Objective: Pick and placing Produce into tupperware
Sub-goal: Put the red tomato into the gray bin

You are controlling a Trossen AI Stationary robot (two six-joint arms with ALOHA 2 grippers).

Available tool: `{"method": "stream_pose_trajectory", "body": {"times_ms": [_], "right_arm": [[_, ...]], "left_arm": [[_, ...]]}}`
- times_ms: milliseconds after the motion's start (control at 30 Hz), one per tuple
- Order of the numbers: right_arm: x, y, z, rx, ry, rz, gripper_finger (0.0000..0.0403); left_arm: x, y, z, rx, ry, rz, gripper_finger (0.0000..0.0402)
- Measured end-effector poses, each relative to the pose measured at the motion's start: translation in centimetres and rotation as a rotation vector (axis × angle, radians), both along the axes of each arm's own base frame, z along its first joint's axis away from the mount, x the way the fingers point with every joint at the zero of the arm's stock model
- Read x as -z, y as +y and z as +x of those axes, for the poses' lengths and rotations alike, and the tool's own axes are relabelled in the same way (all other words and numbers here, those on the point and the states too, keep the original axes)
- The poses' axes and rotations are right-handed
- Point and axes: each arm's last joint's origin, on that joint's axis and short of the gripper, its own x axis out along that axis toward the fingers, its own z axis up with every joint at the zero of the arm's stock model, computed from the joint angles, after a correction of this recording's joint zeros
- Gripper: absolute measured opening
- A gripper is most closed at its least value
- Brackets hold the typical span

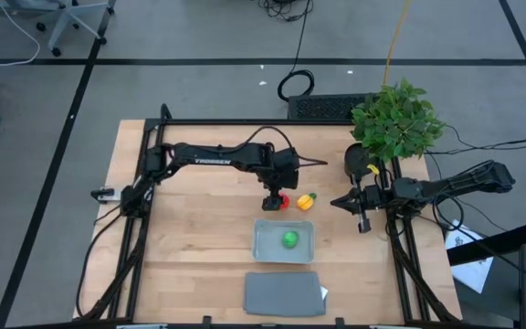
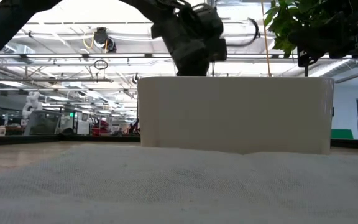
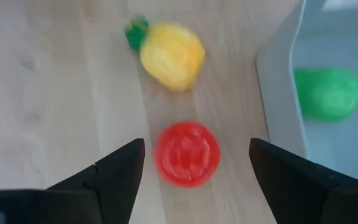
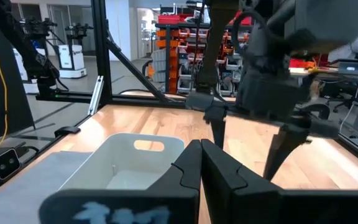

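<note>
My left gripper (image 1: 275,201) points down over the table, open, its fingers (image 3: 122,168) standing on either side of the red round piece (image 3: 187,154) without touching it. The red piece (image 1: 284,201) rests on the wood. Beside it lies the yellow piece with the green tip (image 3: 171,55) (image 1: 307,200). The green round piece (image 1: 289,239) (image 3: 327,93) sits inside the tupperware (image 1: 265,249) (image 3: 277,93), which stands nearer the table's near edge. My right gripper (image 1: 338,203) (image 4: 201,155) waits shut to the right of the produce.
The flat grey lid (image 1: 284,292) lies near the table's near edge, in front of the tupperware (image 2: 235,112). A leafy potted plant (image 1: 395,119) stands at the far right. Bare wood stretches to the left of the tupperware.
</note>
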Motion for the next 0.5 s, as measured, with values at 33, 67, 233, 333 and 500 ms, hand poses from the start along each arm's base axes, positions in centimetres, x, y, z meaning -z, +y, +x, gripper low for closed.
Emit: {"method": "stream_pose_trajectory", "body": {"times_ms": [33, 67, 233, 333, 500], "right_arm": [[0.02, 0.00, 0.00, 0.000, 0.002, 0.000, 0.0000], [0.06, 0.00, 0.00, 0.000, 0.006, -0.001, 0.0000], [0.21, 0.00, 0.00, 0.000, 0.021, -0.003, 0.0000], [0.23, 0.00, 0.00, 0.000, 0.024, -0.001, 0.0000], [0.26, 0.00, 0.00, 0.000, 0.027, -0.001, 0.0000]], "left_arm": [[0.29, -0.03, 0.14, 0.004, 0.000, 0.003, 0.0297], [0.36, -0.08, 0.27, 0.006, -0.008, 0.005, 0.0297], [1.21, -0.05, 0.50, 0.012, 0.007, 0.003, 0.0297], [1.23, 0.04, 0.47, 0.024, 0.008, 0.008, 0.0297], [1.23, -0.01, 0.31, 0.035, 0.021, 0.010, 0.0297]]}}
